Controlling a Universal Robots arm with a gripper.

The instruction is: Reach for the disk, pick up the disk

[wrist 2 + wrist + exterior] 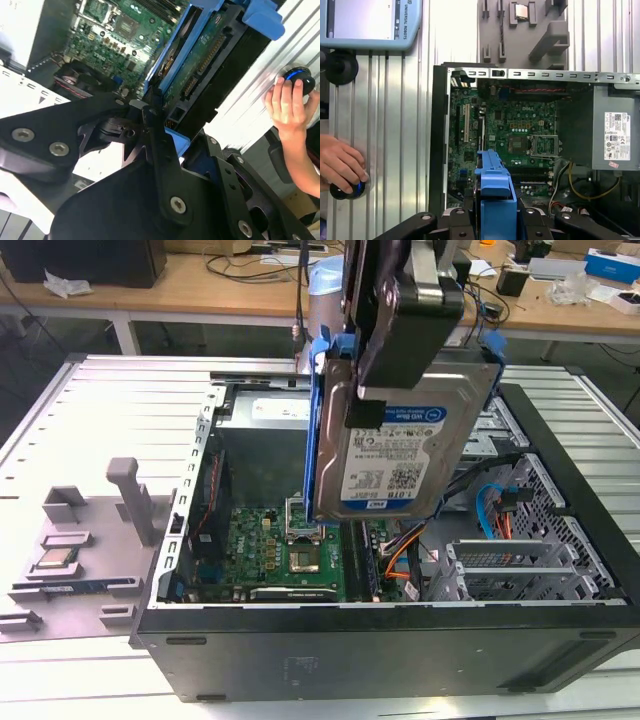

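Gripper clamped on the disk, black fingers pressed against the labelled face and the top edge. Disk hangs upright below the gripper, lifted clear above the open computer case, label facing the exterior camera, blue bracket running along its edge.

In the second wrist view the disk's green circuit-board underside shows just past the gripper's black linkages, bracket at the far end. In the first wrist view the blue bracket rises edge-on between the gripper parts.

Directly beneath the held disk: the motherboard with its bare processor socket. Further out from the gripper, toward the exterior view's right, drive cage with orange and blue cables.

Further still, on the exterior view's left, a grey fixture plate on the ribbed table, holding a small square chip.

Beside the case, a person's hand rests on a round black button with blue light.
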